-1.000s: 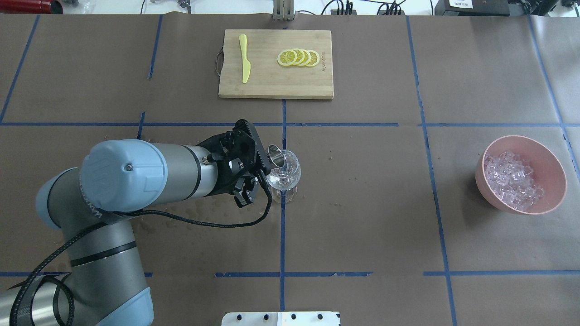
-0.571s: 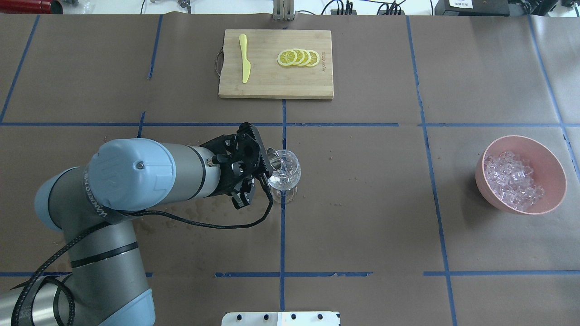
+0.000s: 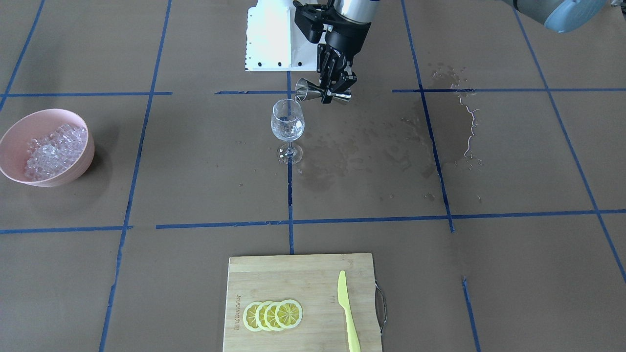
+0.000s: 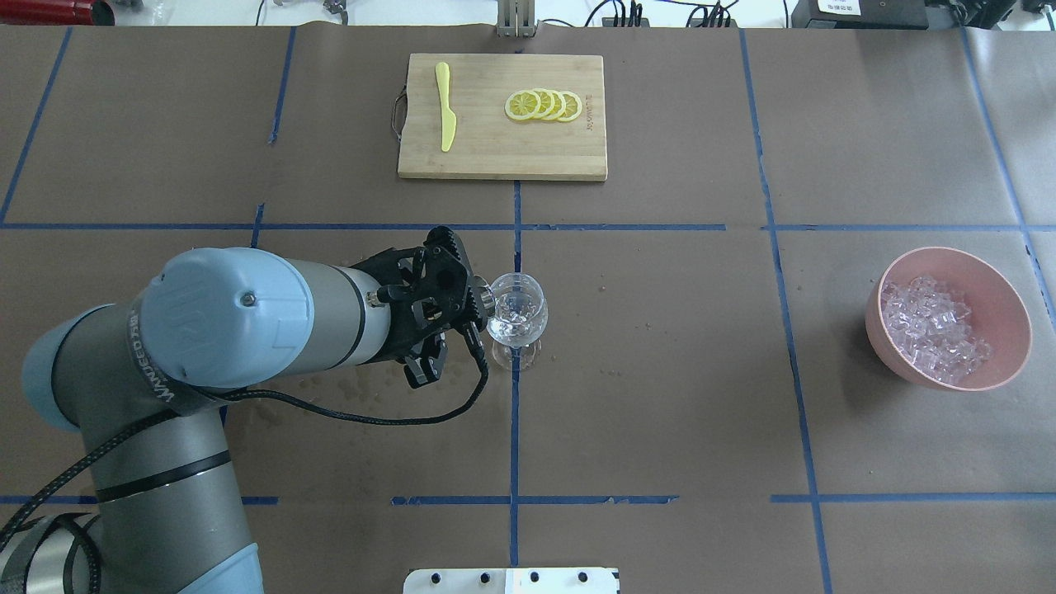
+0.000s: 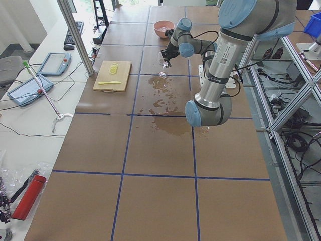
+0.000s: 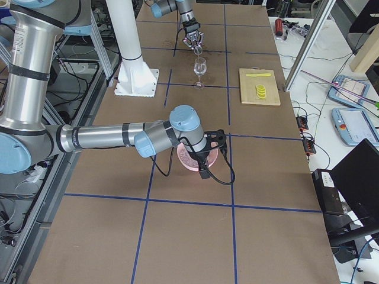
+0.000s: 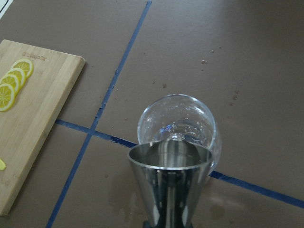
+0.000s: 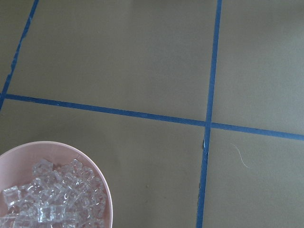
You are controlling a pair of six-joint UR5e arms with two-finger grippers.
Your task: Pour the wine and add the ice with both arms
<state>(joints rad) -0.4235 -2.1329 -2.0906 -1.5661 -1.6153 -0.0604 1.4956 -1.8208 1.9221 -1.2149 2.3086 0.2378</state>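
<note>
My left gripper [image 3: 335, 92] is shut on a steel jigger [image 3: 313, 92], held on its side with its mouth at the rim of the clear wine glass [image 3: 287, 122]. The glass stands upright mid-table [image 4: 518, 318]. In the left wrist view the jigger [image 7: 168, 180] sits just before the glass [image 7: 178, 121]. The ice [image 4: 932, 330] is a heap of clear cubes in a pink bowl [image 4: 1008, 346], also in the right wrist view [image 8: 52, 199]. My right gripper [image 6: 208, 158] hangs by the bowl in the exterior right view only; it is open.
A bamboo cutting board [image 4: 487, 153] with lemon slices [image 4: 544, 106] and a yellow knife [image 4: 445, 107] lies at the table's far side. Wet spill marks [image 3: 440, 127] darken the brown paper on my left. A white base plate [image 3: 269, 34] is at the near edge.
My left arm has drawn back to the left and turned. The jigger's mouth has moved from over the glass bowl to its left rim.
</note>
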